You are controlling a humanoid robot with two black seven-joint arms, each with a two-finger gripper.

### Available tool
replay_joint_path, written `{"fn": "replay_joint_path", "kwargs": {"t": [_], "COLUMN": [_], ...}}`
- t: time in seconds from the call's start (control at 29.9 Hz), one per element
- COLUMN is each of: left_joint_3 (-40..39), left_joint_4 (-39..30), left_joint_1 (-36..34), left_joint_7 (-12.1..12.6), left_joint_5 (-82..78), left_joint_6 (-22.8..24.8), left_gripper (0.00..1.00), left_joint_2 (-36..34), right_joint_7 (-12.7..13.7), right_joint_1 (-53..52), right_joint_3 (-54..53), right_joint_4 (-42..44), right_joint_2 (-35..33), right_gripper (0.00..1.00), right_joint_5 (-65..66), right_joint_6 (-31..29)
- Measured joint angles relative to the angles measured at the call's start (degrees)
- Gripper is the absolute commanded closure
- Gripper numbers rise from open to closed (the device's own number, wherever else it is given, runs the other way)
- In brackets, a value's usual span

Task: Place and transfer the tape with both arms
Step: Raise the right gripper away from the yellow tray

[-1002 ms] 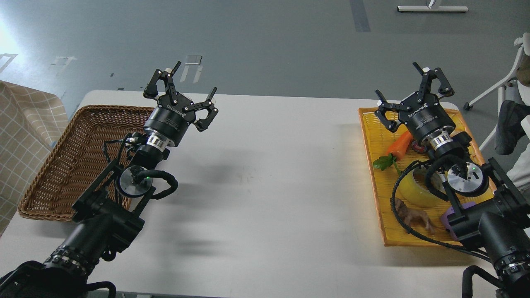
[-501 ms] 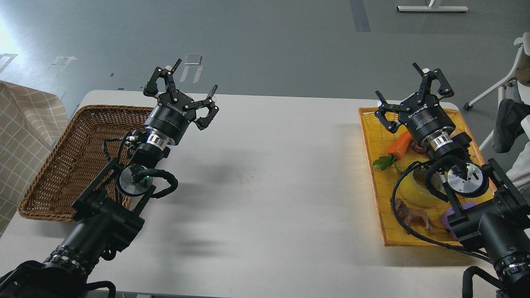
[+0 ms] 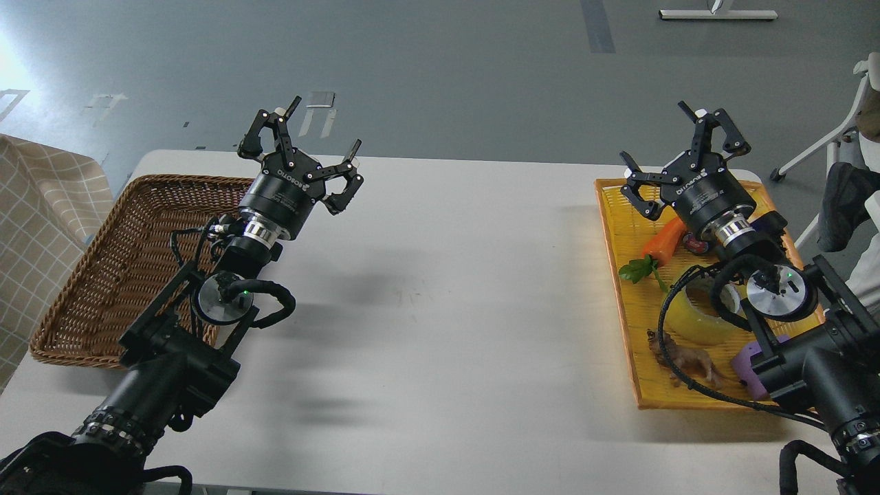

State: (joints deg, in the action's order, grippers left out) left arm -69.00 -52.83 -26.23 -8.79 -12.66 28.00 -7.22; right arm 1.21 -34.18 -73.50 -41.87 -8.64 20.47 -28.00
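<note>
The tape [image 3: 687,322], a wide yellow roll with a pale core, lies in the orange tray [image 3: 617,227] at the right, partly hidden by my right arm's cable and wrist. My right gripper [image 3: 654,133] is open and empty, raised over the tray's far end, well beyond the tape. My left gripper [image 3: 324,126] is open and empty, raised over the table's far left, beside the wicker basket [image 3: 103,275].
The tray also holds an orange carrot toy [image 3: 663,240] with green leaves, a brown knobbly toy [image 3: 689,359] and a purple object [image 3: 744,362]. The white table [image 3: 447,289] lies between basket and tray. A chair [image 3: 845,137] stands at the far right.
My right gripper and wrist have hardly moved over the tray. My left gripper has risen very slightly. Both stay open.
</note>
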Motion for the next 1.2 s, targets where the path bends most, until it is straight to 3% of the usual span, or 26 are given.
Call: {"fn": "replay_joint_path", "kwargs": {"t": [0.74,1.2], "left_joint_3": [0.09,0.09], "left_joint_4": [-0.80,-0.80], "left_joint_1": [0.12,0.27], "left_joint_7": [0.00,0.00], "left_joint_5": [-0.06,-0.08], "left_joint_6": [0.00,0.00], "left_gripper": [0.02,0.02], "left_joint_2": [-0.68,-0.54], "right_joint_7": [0.02,0.11], "right_joint_1": [-11.66,-12.80], "right_joint_3": [27.03,31.22], "right_joint_4": [-2.56,-4.07], "right_joint_2": [-19.09,-26.33], "right_gripper": [0.00,0.00], "right_joint_5": [7.67,26.14], "right_joint_6": [0.00,-0.01]}}
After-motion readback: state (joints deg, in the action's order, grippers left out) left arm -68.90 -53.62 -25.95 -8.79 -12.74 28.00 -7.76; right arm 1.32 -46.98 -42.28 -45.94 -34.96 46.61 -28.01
